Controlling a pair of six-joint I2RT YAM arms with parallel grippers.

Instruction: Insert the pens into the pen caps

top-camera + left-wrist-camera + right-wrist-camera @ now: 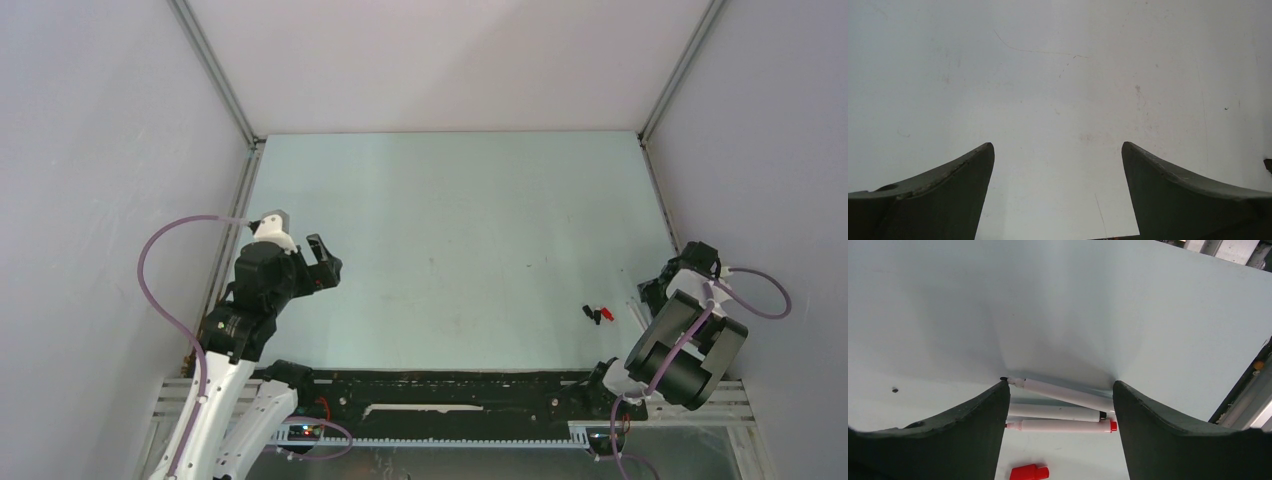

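Three white pens lie side by side on the table between my right gripper's (1061, 385) fingers, which stand open around them. The top pen (1063, 394) is tilted, with its black tip at the left fingertip. The middle pen (1053, 412) has a black end on the right. The lowest pen (1060, 425) has a red end. A loose red cap (1029, 472) lies nearer the camera. In the top view, small black and red pen caps (598, 314) lie just left of my right gripper (648, 296). My left gripper (1058, 145) hangs open over bare table at the far left (325, 262).
White enclosure walls with metal corner posts (660, 100) surround the pale table (450, 220). A black rail (450, 385) runs along the near edge between the arm bases. Purple cables (160, 290) loop off both arms.
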